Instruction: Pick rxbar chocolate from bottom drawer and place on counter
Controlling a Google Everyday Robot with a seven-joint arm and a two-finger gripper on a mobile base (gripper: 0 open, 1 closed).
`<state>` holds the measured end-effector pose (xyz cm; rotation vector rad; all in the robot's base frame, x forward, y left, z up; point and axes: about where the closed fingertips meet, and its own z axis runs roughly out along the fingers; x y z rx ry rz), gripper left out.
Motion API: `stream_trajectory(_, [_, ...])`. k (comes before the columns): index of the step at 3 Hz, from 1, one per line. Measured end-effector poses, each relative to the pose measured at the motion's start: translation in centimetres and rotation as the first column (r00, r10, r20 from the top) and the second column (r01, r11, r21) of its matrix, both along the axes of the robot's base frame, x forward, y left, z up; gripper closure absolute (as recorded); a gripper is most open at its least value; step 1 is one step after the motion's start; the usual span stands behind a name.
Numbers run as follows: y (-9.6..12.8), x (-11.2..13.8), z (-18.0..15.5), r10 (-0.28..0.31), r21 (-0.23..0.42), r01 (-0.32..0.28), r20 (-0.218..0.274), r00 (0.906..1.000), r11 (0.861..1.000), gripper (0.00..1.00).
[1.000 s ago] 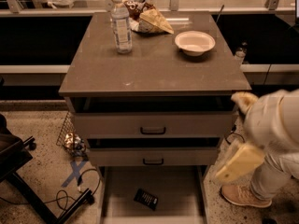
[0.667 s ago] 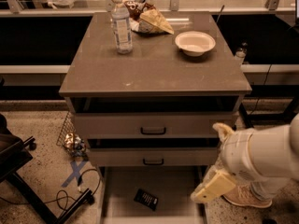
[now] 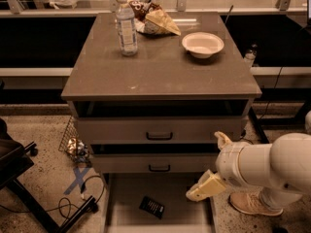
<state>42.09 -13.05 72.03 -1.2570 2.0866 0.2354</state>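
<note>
The rxbar chocolate (image 3: 152, 207), a small flat black bar with pale print, lies tilted on the floor of the open bottom drawer (image 3: 125, 198), near its middle. The drawer is pulled out below the two grey drawer fronts. The counter (image 3: 160, 69) is the grey-brown top slab of the cabinet. My gripper (image 3: 206, 186) is at the end of the white arm coming in from the right. It hangs over the drawer's right side, up and to the right of the bar and apart from it.
On the counter stand a water bottle (image 3: 126, 25), a tan-and-brown snack bag (image 3: 154, 19) and a white bowl (image 3: 202, 44). On the floor at left are a wire basket (image 3: 72, 142), cables, blue tape (image 3: 77, 179) and a black chair base. A shoe (image 3: 255, 204) is at right.
The arm and gripper have moved down and a little left, from beside the cabinet's right edge to over the right side of the open bottom drawer. The bar has not moved.
</note>
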Motion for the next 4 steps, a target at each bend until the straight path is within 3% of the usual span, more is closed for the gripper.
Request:
stream_trajectory(1, [0.0, 0.0, 0.0, 0.000, 0.000, 0.000, 0.000, 1.0000, 1.000, 0.00])
stream_trajectory(2, [1.1, 0.7, -2.7, -0.016, 0.021, 0.016, -0.003, 0.9999, 1.000, 0.00])
stream_trajectory(3, [4.1, 0.5, -9.2, -0.003, 0.085, 0.004, -0.015, 0.9999, 0.996, 0.00])
stream_trajectory(4, [6.8, 1.0, -14.7, 0.053, 0.116, -0.061, 0.074, 0.9959, 0.991, 0.00])
